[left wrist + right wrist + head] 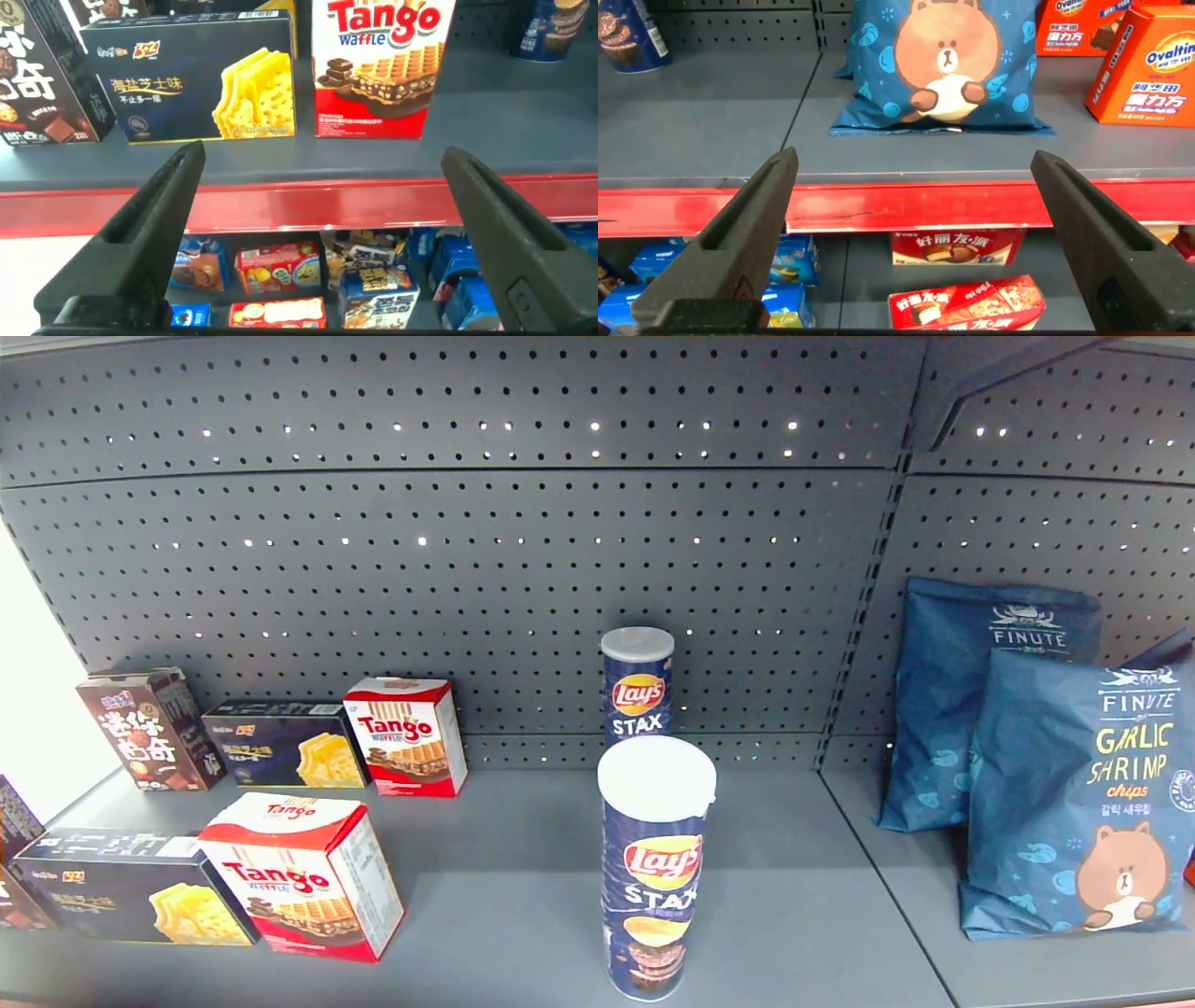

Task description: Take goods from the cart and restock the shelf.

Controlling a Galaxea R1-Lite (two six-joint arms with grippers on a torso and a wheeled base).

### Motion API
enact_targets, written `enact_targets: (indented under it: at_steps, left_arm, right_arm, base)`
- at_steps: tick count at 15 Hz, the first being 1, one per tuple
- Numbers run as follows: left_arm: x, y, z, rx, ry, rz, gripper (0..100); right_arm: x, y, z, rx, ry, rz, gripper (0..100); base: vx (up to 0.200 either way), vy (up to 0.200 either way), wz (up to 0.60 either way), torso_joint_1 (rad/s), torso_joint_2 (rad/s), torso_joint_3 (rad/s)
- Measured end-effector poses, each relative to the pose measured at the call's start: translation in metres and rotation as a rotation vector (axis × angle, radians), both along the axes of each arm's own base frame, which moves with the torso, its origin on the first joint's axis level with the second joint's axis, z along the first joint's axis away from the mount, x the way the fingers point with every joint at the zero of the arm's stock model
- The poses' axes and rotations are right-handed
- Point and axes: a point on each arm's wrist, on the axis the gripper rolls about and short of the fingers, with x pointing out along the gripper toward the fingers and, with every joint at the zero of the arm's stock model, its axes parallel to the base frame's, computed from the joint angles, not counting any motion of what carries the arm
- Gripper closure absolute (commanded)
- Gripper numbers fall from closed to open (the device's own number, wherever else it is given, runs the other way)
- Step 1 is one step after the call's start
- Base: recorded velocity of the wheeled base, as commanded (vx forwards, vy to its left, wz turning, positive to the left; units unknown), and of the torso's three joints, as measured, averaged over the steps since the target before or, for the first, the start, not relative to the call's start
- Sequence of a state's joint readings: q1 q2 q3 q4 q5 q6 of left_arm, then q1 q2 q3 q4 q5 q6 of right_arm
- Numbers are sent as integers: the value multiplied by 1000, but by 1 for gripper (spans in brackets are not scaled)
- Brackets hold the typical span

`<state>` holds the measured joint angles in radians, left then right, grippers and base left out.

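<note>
Grey metal shelf [504, 859] holding two tall blue chip cans [653, 868] mid-frame, blue snack bags [1074, 821] at right, left gripper [324, 156] and right gripper [915, 161] spread wide, empty

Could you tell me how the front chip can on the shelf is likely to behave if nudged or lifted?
The front chip can stands tall on a narrow base, so a high push would probably tip it, and its round body would likely roll. As a lidded tube it is probably stiff, and its glossy wrap may be slippery.
</note>
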<state>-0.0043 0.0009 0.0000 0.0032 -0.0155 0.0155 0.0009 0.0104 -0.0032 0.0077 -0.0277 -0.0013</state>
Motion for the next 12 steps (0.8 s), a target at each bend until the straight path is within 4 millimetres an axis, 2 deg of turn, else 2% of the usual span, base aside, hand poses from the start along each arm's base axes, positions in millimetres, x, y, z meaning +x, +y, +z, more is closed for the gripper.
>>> enact_targets:
  at_steps: [12]
  left_arm:
    - [0, 0, 0, -2, -1, -8, 0]
  right_arm:
    - [0, 0, 0, 1, 0, 10, 0]
  base:
    - [0, 0, 0, 0, 0, 0]
